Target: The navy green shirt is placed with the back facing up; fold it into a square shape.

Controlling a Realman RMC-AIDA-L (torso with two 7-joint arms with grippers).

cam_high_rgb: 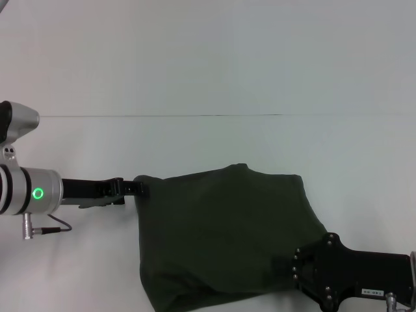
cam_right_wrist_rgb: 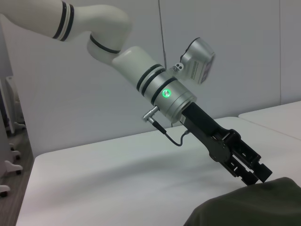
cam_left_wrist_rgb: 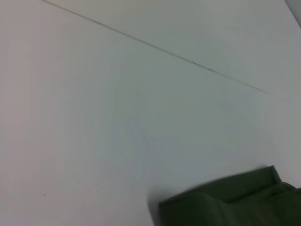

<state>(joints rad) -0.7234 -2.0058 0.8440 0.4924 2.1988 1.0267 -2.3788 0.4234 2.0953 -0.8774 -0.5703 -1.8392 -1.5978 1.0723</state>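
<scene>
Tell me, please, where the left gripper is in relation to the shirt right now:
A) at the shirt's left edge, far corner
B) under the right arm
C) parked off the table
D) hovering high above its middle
A: in the head view the left gripper meets the far left corner of the navy green shirt.

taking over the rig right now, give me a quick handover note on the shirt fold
Left tool: at the shirt's far left corner, tips meeting the fabric edge; the right wrist view shows its tips right at the cloth. It is not clamped on the cloth.
Right tool: low over the shirt's near right part, its fingers hidden.
Shirt: on the white table, spread fairly flat in a rough four-cornered shape, with a few folds; the near edge runs out of the head view.
Done: it looks partly folded over.
Left: flatten, square the edges, finish the folds.
</scene>
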